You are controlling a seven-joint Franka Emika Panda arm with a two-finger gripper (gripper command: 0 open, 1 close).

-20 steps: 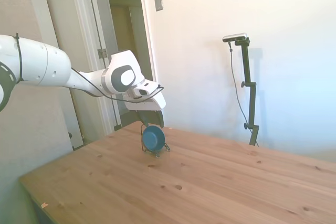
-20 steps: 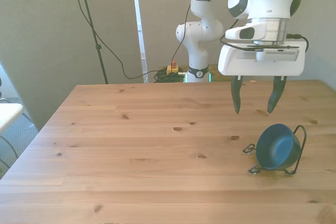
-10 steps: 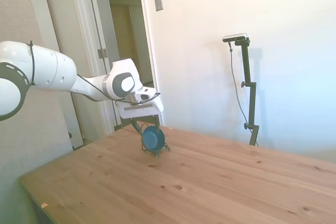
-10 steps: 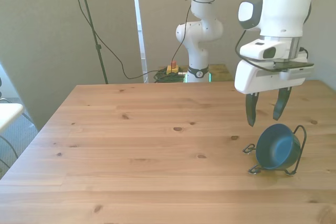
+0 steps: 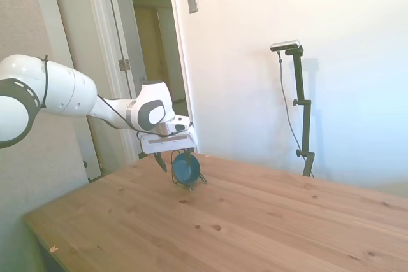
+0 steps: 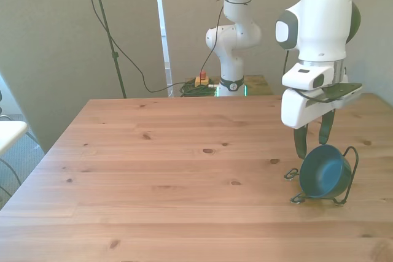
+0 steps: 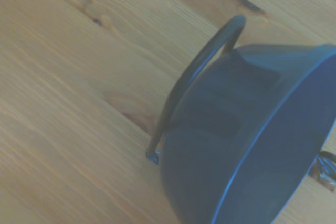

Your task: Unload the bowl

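Note:
A small dark teal-blue bowl [image 6: 323,173] stands tilted on its edge in a thin black wire stand [image 6: 350,175] near the front view's right side of the wooden table [image 6: 172,176]. My gripper [image 6: 312,142] is open and tilted, with its fingertips down at the bowl's upper rim and nothing held. One finger [image 6: 301,144] hangs just off the rim on the front view's left. In the side view the gripper [image 5: 173,156] hovers over the bowl [image 5: 186,167]. Up close, the wrist view shows the bowl's outer wall [image 7: 252,140] and a wire loop [image 7: 199,72].
The wire stand's feet [image 6: 293,174] stick out on the table beside the bowl. The table's right edge in the front view is close to the stand. A door frame [image 5: 115,62] and a wall are behind the arm in the side view.
The gripper has come down and toward the front view's right, from well above the table to the bowl's rim, and has turned and tilted. Bowl and stand have not moved.

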